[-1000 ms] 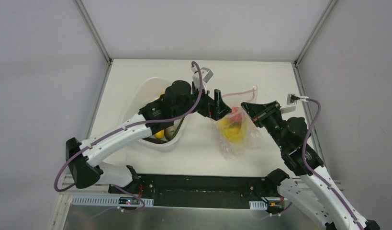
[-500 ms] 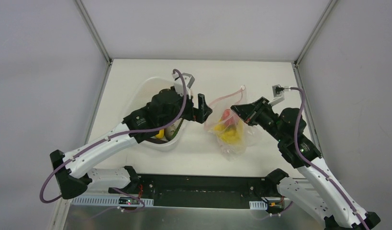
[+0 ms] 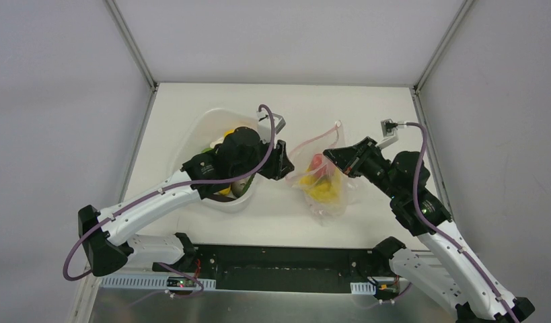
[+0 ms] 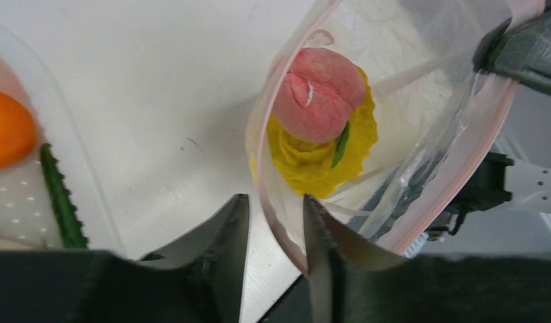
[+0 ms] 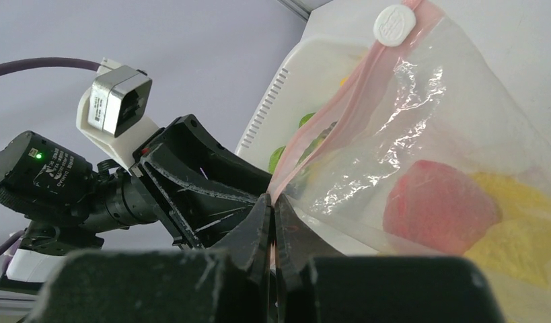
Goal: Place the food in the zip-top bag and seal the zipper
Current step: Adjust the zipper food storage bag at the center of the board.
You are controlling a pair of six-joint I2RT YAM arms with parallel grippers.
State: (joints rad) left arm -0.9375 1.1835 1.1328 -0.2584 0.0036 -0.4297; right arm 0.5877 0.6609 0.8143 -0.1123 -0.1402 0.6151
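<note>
1. Top external view: the zip-top bag (image 3: 326, 205) lies on the worktop (image 3: 366, 108) between the arms, just right of the white tub (image 3: 195, 131), with yellow and red food (image 3: 324, 185) already inside. Its zipper (image 3: 311, 139) arcs up off the worktop, so the mouth stands open. The right fingers (image 3: 332, 156) pinch the rim's right-hand side, and the left fingers (image 3: 284, 165) sit at the left lip. More food lies in the tub, so I judge the step to be taking a second hold on the mouth — not sealing yet.

2. Left wrist view: the left fingers (image 4: 274, 229) are parted by a moderate gap and grip nothing. The pink-edged lip runs down between them. Inside the bag a pink fruit (image 4: 316, 91) rests on a yellow piece (image 4: 313, 158). An orange (image 4: 7, 128) and a green cucumber (image 4: 57, 195) wait in the tub. Close only when the strip itself, not loose film, sits squarely between the tips.

3. Right wrist view: the right fingers (image 5: 272, 202) are clamped tight on the zipper, with the white slider (image 5: 393, 24) at its far end. That hold wants to be firm and raised. A gentle spread would widen the mouth — a hard tug could free the strip.
</note>
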